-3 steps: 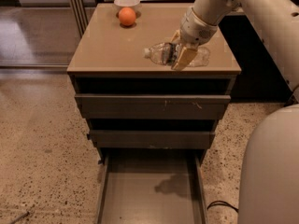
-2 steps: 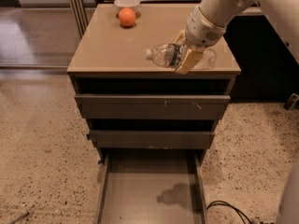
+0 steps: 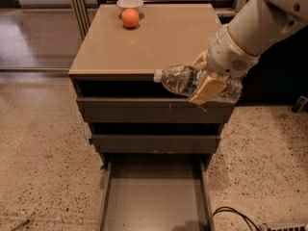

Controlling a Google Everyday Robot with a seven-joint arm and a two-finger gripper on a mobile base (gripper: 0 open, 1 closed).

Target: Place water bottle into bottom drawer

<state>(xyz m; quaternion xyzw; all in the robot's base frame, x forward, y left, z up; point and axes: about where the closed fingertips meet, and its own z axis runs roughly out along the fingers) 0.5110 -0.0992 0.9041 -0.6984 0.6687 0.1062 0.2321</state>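
The water bottle (image 3: 179, 79) is clear crinkled plastic with a white cap pointing left. It lies sideways in the air in front of the cabinet's top edge. My gripper (image 3: 204, 78) is shut on the water bottle around its middle, with a tan finger (image 3: 207, 89) across its front. The white arm comes in from the upper right. The bottom drawer (image 3: 155, 203) is pulled out below, showing a plain grey floor with thin side walls. The bottle hangs well above it, over the upper drawer fronts.
An orange (image 3: 130, 18) and a white bowl (image 3: 130, 3) sit at the back of the cabinet top (image 3: 144, 42). The top drawer front (image 3: 144, 110) and middle drawer front (image 3: 154, 143) stick out slightly. A black cable (image 3: 236, 215) lies on the speckled floor at lower right.
The gripper has carried the bottle off the cabinet top, forward past its front edge. The view has not shifted.
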